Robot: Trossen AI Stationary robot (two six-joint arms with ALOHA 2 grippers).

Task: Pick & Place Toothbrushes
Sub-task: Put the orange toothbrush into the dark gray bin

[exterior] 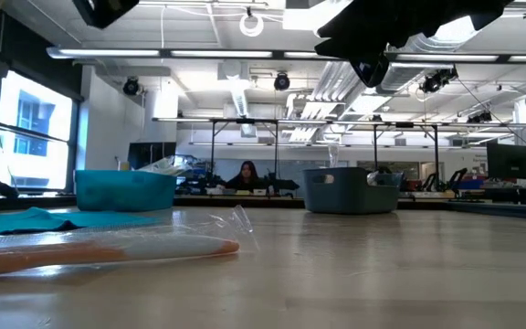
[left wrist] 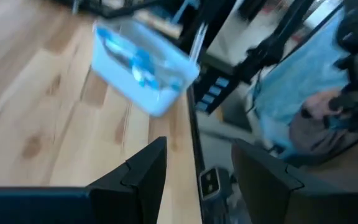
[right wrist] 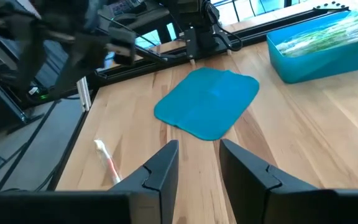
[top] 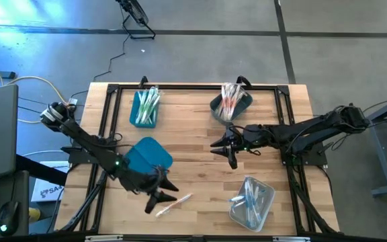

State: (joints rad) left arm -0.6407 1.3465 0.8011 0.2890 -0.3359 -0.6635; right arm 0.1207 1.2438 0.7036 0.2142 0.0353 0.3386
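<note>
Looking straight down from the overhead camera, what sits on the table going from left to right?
Teal bin of toothbrushes → loose toothbrush → grey bin → clear bin. The flat teal lid overlaps the first two, so I left it out.

Loose toothbrush, pale with pink-orange part, lying flat on the wood near the table's front edge, green toothbrushes piled in the teal bin, pink-orange toothbrushes bunched in the grey bin, blue toothbrushes lying in the clear bin
</note>
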